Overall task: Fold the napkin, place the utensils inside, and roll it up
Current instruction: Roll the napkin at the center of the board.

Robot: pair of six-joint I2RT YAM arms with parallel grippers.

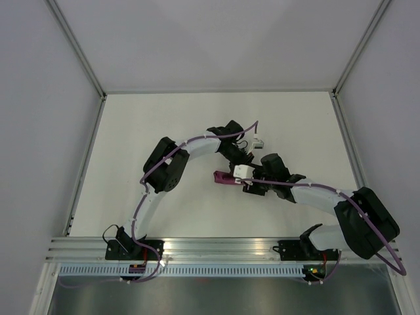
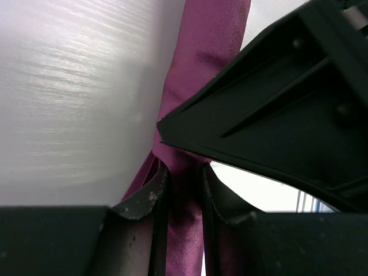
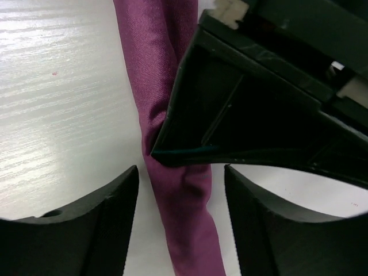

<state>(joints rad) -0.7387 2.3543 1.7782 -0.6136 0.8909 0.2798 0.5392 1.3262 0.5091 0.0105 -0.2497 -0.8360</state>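
The napkin (image 1: 223, 177) is a narrow plum-purple roll lying on the white table, only its left end showing from above. In the left wrist view the napkin (image 2: 195, 69) runs up from between the dark fingers (image 2: 150, 198), and my left gripper (image 2: 183, 192) is shut on it. In the right wrist view my right gripper (image 3: 181, 192) is open and straddles the napkin (image 3: 187, 230), with table showing on both sides of the roll. The left gripper's finger (image 3: 247, 121) presses the roll just beyond. No utensils can be seen.
Both wrists crowd together at mid-table, the left gripper (image 1: 239, 172) almost touching the right gripper (image 1: 254, 185). White table (image 1: 164, 125) stretches around them. Enclosure walls with metal corner posts (image 1: 85, 65) stand at the sides and back, and a metal rail (image 1: 216, 246) runs along the near edge.
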